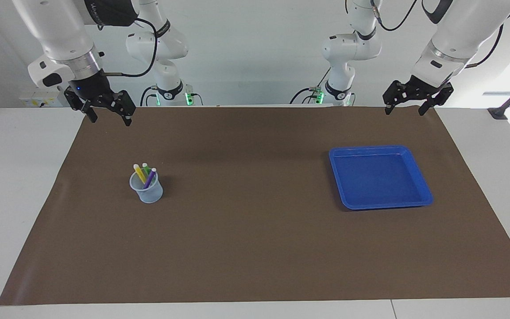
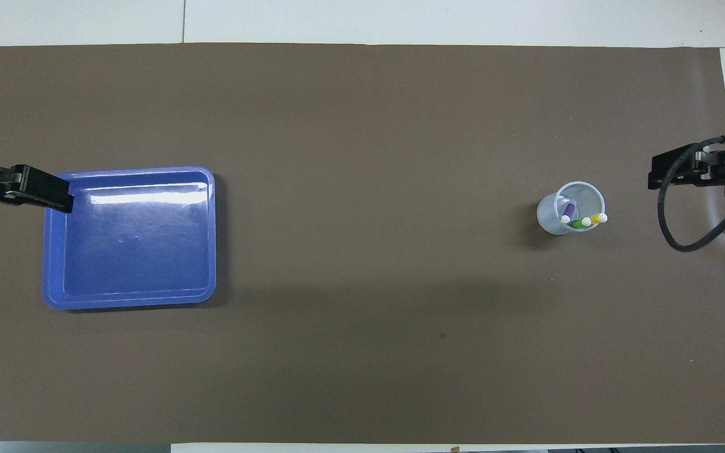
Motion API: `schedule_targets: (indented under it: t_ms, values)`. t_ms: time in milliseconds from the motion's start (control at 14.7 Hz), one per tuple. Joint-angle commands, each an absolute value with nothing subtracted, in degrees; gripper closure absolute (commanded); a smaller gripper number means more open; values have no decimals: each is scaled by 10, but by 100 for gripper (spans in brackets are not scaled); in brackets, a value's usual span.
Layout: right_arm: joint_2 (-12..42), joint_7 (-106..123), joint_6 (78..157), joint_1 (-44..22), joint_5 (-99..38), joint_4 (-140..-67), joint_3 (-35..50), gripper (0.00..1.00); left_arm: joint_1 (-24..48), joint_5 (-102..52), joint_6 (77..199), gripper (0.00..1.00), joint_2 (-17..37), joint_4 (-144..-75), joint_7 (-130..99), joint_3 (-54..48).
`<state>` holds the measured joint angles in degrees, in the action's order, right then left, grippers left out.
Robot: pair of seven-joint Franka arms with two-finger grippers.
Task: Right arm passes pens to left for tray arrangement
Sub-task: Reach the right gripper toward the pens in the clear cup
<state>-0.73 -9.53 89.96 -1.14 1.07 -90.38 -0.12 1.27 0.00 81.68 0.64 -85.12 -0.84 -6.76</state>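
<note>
Pens (image 1: pixel 145 173) upright in translucent cup (image 1: pixel 147 188) — glossy tray (image 1: pixel 419 177) bare; left fingers (image 1: pixel 388 107), right fingers (image 1: pixel 91 116) spread

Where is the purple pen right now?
The purple pen stands in the small clear cup with the yellow pen and green pen, toward the right arm's end of the table.

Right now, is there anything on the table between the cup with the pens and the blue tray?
Nothing. Between the cup holding the pens and the tray lies only bare brown mat, as both views show.
</note>
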Motion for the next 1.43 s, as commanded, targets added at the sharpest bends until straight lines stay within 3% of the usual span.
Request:
schedule_targets:
  t_ms: [0,544,815,1359]
  values:
    - [-18,-92,896,-10,7,-918,1,0,11,-8,813,0,-4,-860,-1,-64]
    - [-19,-87,891,-10,8,-919,0,0,11,-8,813,0,-4,-860,-1,-64]
    - [-18,-121,933,-9,7,-921,0,0,11,-8,813,0,-4,-860,-1,-64]
    - [-15,-438,1020,-9,-9,-1025,0,1,11,-8,812,0,-4,-860,-1,-64]
